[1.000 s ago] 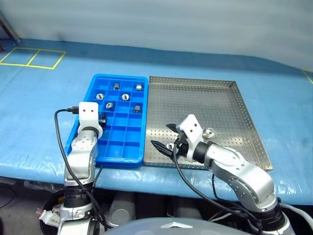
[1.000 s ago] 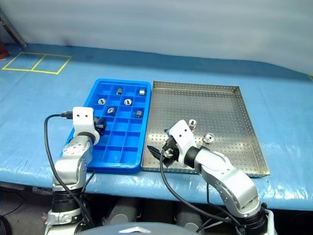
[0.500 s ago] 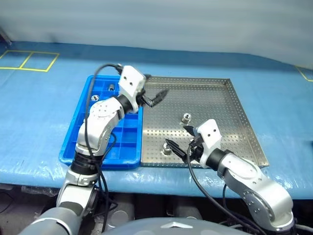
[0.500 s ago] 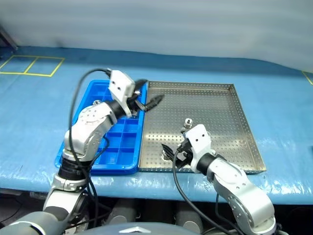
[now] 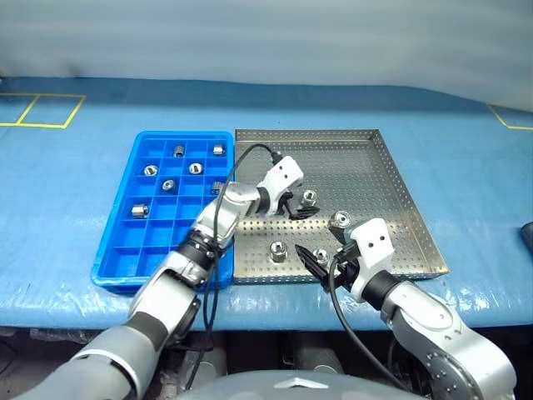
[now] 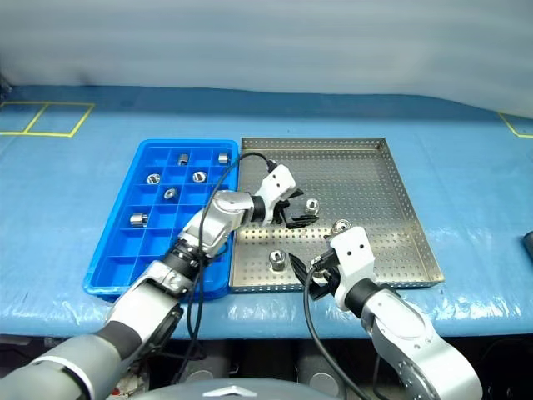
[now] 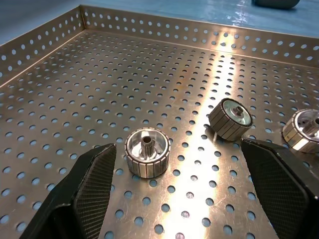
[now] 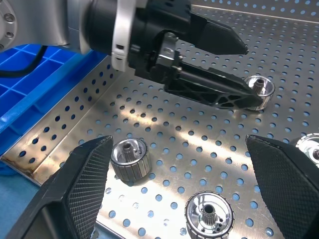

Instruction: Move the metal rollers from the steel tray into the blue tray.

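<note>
Steel tray [image 5: 391,179] sits on the blue-covered desk [image 5: 75,179], its long side touching the blue tray [image 5: 125,242] on the robot's left. Four rollers on the steel tray: one [image 5: 309,198] near its middle, one [image 5: 340,220] just right of that, one [image 5: 277,250] toward the front edge, one [image 5: 321,256] right beside the right claw. Left arm reaches across from over the blue tray; left claw [image 5: 293,207] is low over the steel tray, jaws wide, nothing between them, with the middle roller just beside its fingertips. In the left wrist view that roller [image 7: 146,151] stands upright close to one finger [image 7: 89,191], not gripped. Right claw [image 5: 321,260] hovers at the steel tray's front edge, jaws wide and empty. Blue tray holds seven rollers [image 5: 167,185] in separate compartments, mostly in the far rows, one [image 5: 139,211] nearer.
</note>
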Controlling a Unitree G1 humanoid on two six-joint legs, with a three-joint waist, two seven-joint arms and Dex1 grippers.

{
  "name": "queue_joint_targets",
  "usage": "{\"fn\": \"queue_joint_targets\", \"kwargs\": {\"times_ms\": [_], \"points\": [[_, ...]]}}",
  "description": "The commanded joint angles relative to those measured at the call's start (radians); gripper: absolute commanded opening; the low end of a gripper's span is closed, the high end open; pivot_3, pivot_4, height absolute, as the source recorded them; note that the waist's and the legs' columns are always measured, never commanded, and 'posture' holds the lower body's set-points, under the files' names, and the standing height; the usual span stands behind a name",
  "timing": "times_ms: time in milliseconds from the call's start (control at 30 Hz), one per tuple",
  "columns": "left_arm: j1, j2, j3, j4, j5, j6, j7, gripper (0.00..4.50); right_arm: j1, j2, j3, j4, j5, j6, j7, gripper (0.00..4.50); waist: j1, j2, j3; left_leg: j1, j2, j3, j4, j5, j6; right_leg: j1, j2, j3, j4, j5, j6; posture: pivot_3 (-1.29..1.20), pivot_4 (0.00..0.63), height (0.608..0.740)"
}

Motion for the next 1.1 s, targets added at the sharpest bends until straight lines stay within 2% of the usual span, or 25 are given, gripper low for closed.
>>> {"fn": "queue_joint_targets", "kwargs": {"times_ms": [33,267,600,700,900,1000,1100], "points": [[-0.064,-0.055,0.028,0.110,0.048,-0.101,0.108,4.32,-0.001,0.009,0.003,-0.048,-0.005,-0.018,-0.013,4.50,-0.005,0.000,0.000,0.000,0.000,0.000,0.000,0.000,0.000,0.000,0.000,0.000,0.000,0.000,0.000,-0.07,0.150,0.740],[-0.121,-0.126,0.066,0.295,0.096,-0.186,0.251,4.32,-0.002,0.019,0.013,-0.050,-0.013,-0.022,-0.023,4.50,-0.023,0.000,0.000,0.000,0.000,0.000,0.000,0.000,0.000,0.000,0.000,0.000,0.000,0.000,0.001,-0.08,0.150,0.740],[-0.127,-0.172,0.087,0.430,0.124,-0.192,0.278,4.32,-0.012,0.021,0.014,-0.044,-0.017,-0.027,-0.024,4.50,-0.027,0.000,0.000,0.000,0.000,0.000,0.000,0.000,0.000,0.000,0.000,0.000,0.000,0.001,0.001,-0.08,0.150,0.740],[-0.126,-0.174,0.099,0.435,0.127,-0.197,0.273,3.70,-0.017,0.019,0.009,-0.039,-0.019,-0.028,-0.021,4.50,-0.028,0.000,0.000,0.000,0.000,0.001,0.000,0.000,0.000,0.000,0.000,0.001,0.000,0.001,0.001,-0.08,0.150,0.740],[-0.116,-0.164,0.129,0.384,0.101,-0.197,0.242,1.75,-0.033,0.019,0.012,-0.028,-0.021,-0.028,-0.017,4.50,-0.028,0.000,0.000,0.001,0.000,0.001,0.000,0.000,0.000,0.000,0.000,0.001,0.000,0.001,0.001,-0.07,0.150,0.740],[-0.092,-0.142,0.154,0.280,0.065,-0.175,0.173,1.68,-0.045,0.020,0.025,-0.017,-0.022,-0.031,-0.011,4.50,-0.028,0.000,0.000,0.000,0.000,0.001,0.000,0.000,0.000,0.000,0.000,0.001,0.000,0.001,0.001,-0.07,0.150,0.740],[-0.047,-0.107,0.206,0.093,0.006,-0.091,0.145,1.68,-0.073,0.022,0.045,-0.001,-0.024,-0.033,-0.004,4.50,-0.029,0.000,0.000,0.000,0.000,0.000,-0.001,0.000,0.000,0.000,0.000,0.001,0.000,0.001,0.001,-0.04,0.150,0.740]]}}
